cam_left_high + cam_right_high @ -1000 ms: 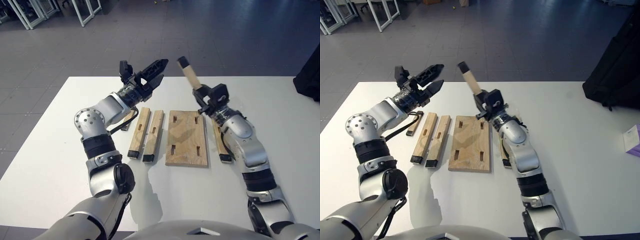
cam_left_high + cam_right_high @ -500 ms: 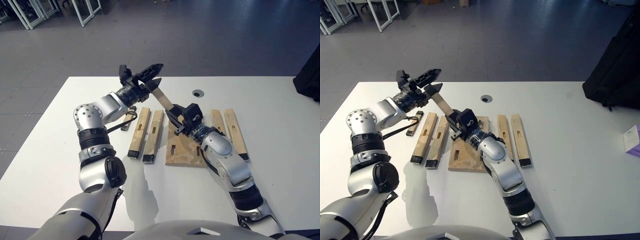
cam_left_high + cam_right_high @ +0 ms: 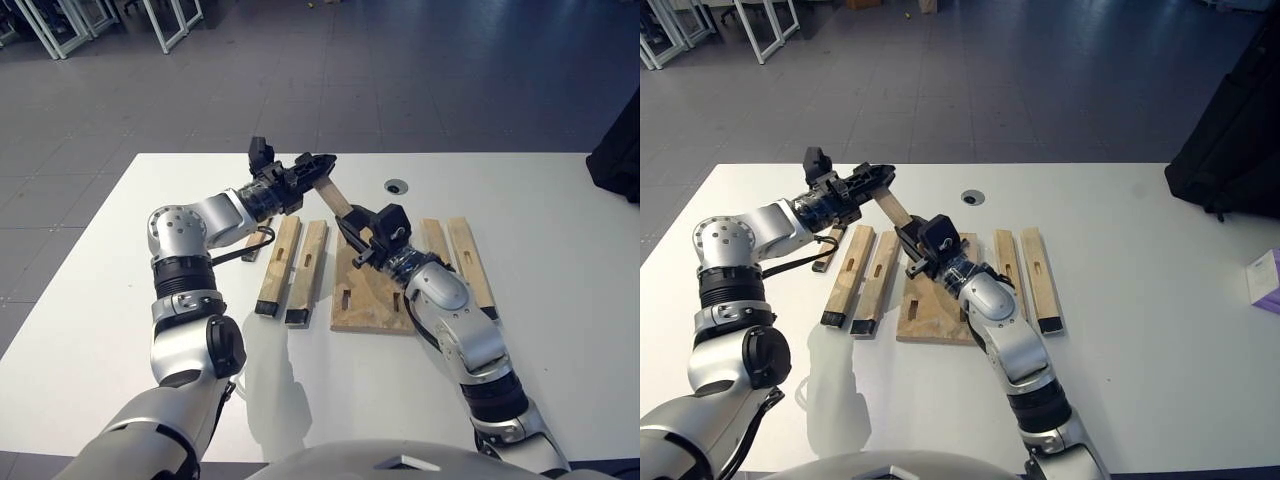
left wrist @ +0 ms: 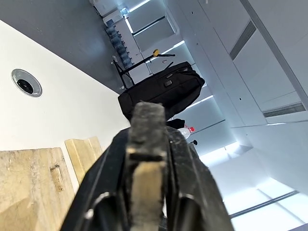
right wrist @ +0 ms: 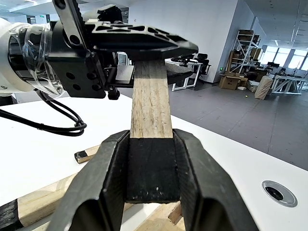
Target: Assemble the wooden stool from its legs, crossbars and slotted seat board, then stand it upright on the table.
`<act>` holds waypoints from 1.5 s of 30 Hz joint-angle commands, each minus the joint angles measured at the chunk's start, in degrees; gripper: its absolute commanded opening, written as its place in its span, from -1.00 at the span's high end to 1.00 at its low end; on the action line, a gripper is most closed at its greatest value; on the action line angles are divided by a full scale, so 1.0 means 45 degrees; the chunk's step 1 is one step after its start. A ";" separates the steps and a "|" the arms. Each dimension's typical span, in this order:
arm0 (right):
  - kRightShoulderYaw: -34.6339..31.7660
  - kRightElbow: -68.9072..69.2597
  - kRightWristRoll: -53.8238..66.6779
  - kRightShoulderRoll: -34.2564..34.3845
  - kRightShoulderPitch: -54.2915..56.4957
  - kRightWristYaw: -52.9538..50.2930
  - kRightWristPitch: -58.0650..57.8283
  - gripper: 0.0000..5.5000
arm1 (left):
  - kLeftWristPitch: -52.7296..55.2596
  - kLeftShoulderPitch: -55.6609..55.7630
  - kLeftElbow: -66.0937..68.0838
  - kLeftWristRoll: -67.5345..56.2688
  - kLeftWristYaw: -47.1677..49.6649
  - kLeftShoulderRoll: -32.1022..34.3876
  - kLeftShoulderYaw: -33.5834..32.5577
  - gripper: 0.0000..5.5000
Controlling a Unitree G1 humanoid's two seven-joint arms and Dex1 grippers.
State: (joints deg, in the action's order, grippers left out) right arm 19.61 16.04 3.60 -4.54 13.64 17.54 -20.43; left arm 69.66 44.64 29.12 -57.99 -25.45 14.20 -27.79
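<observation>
A short wooden bar [image 3: 340,205] with black ends hangs tilted over the far end of the slotted seat board [image 3: 355,300]. My right gripper [image 3: 359,236] is shut on its lower black end [image 5: 150,171]. At the bar's upper end, my left gripper [image 3: 322,168] is shut, its fingers [image 4: 185,166] pressed against both sides of the black tip [image 4: 147,122]. The right wrist view has the left gripper [image 5: 139,41] clamped across the top of the bar [image 5: 150,101].
Two slotted legs [image 3: 278,262] [image 3: 305,258] lie left of the board, two more [image 3: 1007,262] [image 3: 470,262] on its right. A small crossbar [image 3: 252,245] lies beside a black cable under my left arm. A round cable hole [image 3: 396,186] is farther back.
My right arm swung the bar from the right over the board toward my left gripper. That gripper, open a moment ago, has shut on the bar's upper end.
</observation>
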 commanded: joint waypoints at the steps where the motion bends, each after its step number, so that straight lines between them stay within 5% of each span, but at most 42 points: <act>1: 0.0174 -0.0020 -0.0281 -0.0108 0.0019 0.0056 -0.0140 0.53 | 0.0343 0.0452 0.0317 -0.0488 0.0433 -0.0022 -0.0636 0.83; 5: 0.0240 0.0066 -0.0447 -0.0089 -0.0154 0.0012 -0.0125 0.53 | 0.1158 0.0460 0.0420 -0.0970 0.0958 -0.0368 -0.1152 0.83; 12: -0.0380 0.1206 0.0342 0.0060 -0.1154 -0.0178 -0.1339 -0.03 | 0.0277 -0.0113 -0.0571 -0.0858 0.2334 -0.0197 -0.1984 0.84; 17: -0.0737 0.2656 0.0365 -0.0148 -0.2907 -0.0799 -0.2414 -0.34 | -0.1177 -0.1522 -0.4383 0.0262 0.3331 0.0440 -0.1385 0.84; 19: -0.0423 0.3307 -0.0140 -0.0295 -0.3464 -0.1217 -0.2920 -0.42 | -0.2110 -0.2616 -0.6957 0.1693 0.3904 0.0556 -0.0024 0.84; 25: -0.0043 0.3773 -0.1038 -0.0456 -0.3763 -0.1922 -0.3390 -0.43 | -0.6633 -0.6957 -1.0911 0.7507 0.5584 -0.0011 0.4606 0.84; 30: 0.0029 0.3601 -0.1154 -0.0502 -0.3674 -0.1940 -0.3304 -0.43 | -0.8778 -0.7158 -0.9922 0.8821 0.5583 -0.0548 0.4704 0.84; 45: 0.0089 0.3063 -0.1292 -0.0478 -0.3458 -0.1786 -0.3049 -0.43 | -1.0375 -0.7095 -0.7714 0.9743 0.5145 -0.1210 0.5032 0.84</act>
State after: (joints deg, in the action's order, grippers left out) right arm 20.26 30.10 -2.13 -6.70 -2.76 9.25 -34.28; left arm 23.48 13.70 -6.36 -14.85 -1.85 9.37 -5.59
